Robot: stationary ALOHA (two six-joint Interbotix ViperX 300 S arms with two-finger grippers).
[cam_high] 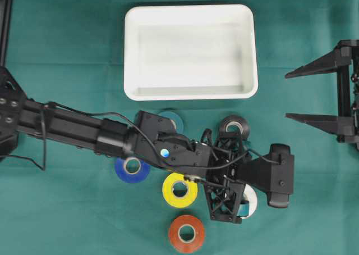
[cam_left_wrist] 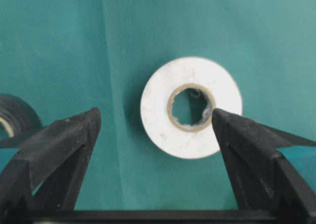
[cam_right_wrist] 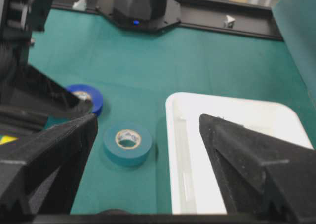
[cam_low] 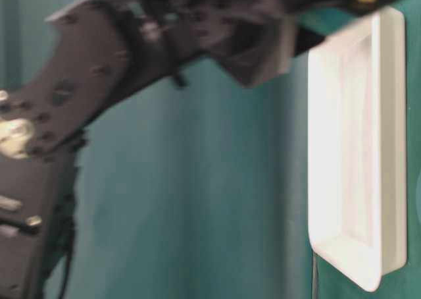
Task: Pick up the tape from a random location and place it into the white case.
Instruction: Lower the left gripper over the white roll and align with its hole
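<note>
Six tape rolls are counted on the green cloth (cam_high: pixel 67 221) in the overhead view, all below the one white case (cam_high: pixel 189 91), none inside it. From left to right: blue roll (cam_high: pixel 131 171); teal roll (cam_high: pixel 174 119), half hidden under the left arm; yellow roll (cam_high: pixel 180 190); orange roll (cam_high: pixel 187 233), lowest in view; black roll (cam_high: pixel 234 124), nearest the case's lower right corner; white roll (cam_high: pixel 248 201), mostly covered by the left gripper.

Two grippers are seen. The left gripper (cam_left_wrist: pixel 156 130) is reached across the middle and hung over the white roll (cam_left_wrist: pixel 191 107), fingers spread wide; the roll lies flat between them, unheld, with the right finger's (cam_left_wrist: pixel 247 150) tip drawn over its edge. A sliver of black roll (cam_left_wrist: pixel 15 118) is noted at far left in the left wrist view.

The right gripper (cam_high: pixel 305 95) is parked at the right edge, jaws wide, nothing held. In its wrist view the blue (cam_right_wrist: pixel 86 98) and teal (cam_right_wrist: pixel 128 143) rolls lie left of the case (cam_right_wrist: pixel 237 150).
</note>
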